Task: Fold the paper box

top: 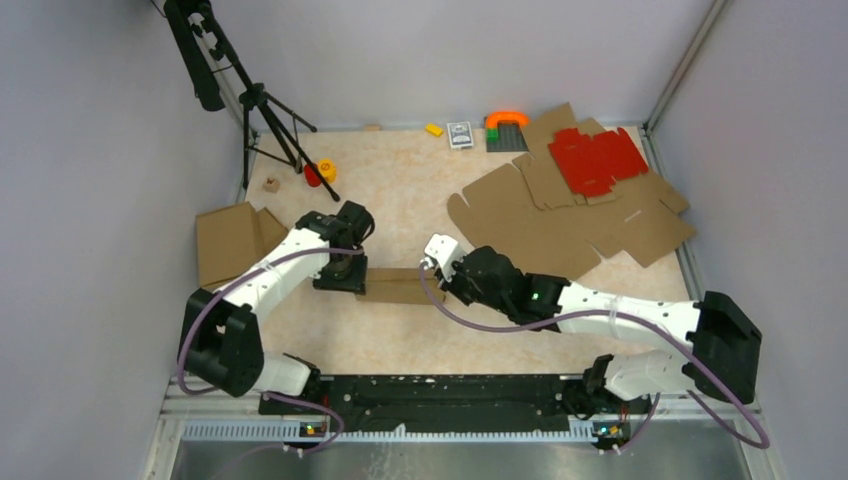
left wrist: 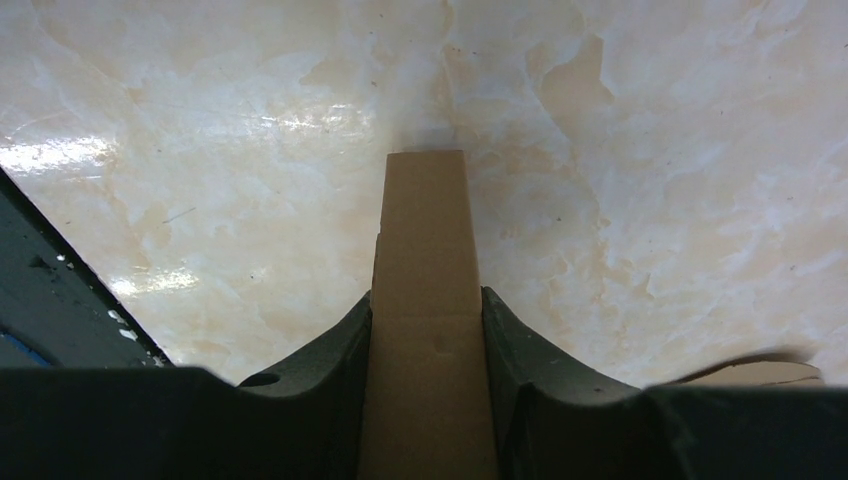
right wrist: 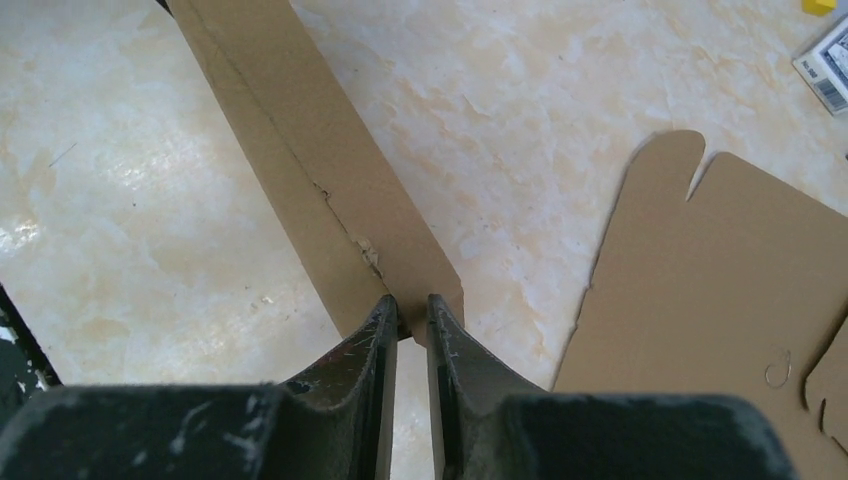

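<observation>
While the left gripper (left wrist: 425,300) is clenched on one end of the paper box (top: 400,287), which spans the gap between both arms as a narrow folded strip low on the table (top: 400,200), the right gripper (right wrist: 410,305) has its jaws almost together right at the strip's other corner. I can't tell if they actually pinch the card. Risk: a bite that shallow slips off once either arm pulls or lifts, so the fold springs open or the strip pivots in the left grip. A sideways sweep could also snag the flat cardboard sheet (right wrist: 700,280) just beside it.
</observation>
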Robot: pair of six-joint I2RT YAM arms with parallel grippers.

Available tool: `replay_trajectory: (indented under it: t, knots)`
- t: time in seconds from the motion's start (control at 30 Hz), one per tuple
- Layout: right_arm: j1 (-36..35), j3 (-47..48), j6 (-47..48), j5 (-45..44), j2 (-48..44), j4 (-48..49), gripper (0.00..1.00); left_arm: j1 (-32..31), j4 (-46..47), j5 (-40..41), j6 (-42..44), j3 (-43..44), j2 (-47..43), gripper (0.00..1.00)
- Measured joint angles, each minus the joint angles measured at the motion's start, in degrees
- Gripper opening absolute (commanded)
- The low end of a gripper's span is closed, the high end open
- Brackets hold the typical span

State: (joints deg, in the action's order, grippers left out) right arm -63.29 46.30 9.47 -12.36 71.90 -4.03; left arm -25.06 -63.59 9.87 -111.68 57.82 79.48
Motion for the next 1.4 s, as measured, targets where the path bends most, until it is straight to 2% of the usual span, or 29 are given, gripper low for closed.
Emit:
replay_trajectory:
  t: [0.27,0.67,0.73,0.83,1.03,1.13,1.27,1.4]
  knots:
    - [-0.1,4.0,-4.9,-3.3,2.5,-2.7,0.02,0.9,-0.2,-0.6,0.9,1.0,2.1,0.00]
    - [0.0,16.9,-16.7,-3.9,8.5,-20.1,0.00,1.0,-0.9,-0.9,1.7,1.3,2.9,0.00]
    - [0.0,17.9,-18.1,-3.7,8.8,-21.8,0.03,1.0,-1.0,-1.0,2.1,1.3,2.9,0.00]
    - [0.0,18.9,-19.9,-3.3,9.3,-23.5,0.24,1.0,-1.1,-1.2,2.3,1.3,2.9,0.00]
    - [-0.8,18.6,-20.0,-3.1,9.3,-20.9,0.44,0.5,-1.0,-2.0,2.6,1.3,2.9,0.00]
    - [-1.1,15.2,-17.3,-3.1,7.6,-16.9,0.63,0.5,-0.8,-2.2,3.8,1.3,2.9,0.00]
    - [-1.1,10.6,-12.9,-1.0,4.6,-14.2,0.90,0.5,0.5,-2.3,5.8,1.3,2.9,0.11]
    - [-1.2,10.1,-7.6,4.0,2.9,-12.1,0.95,0.5,0.9,-1.9,7.1,1.3,2.8,0.16]
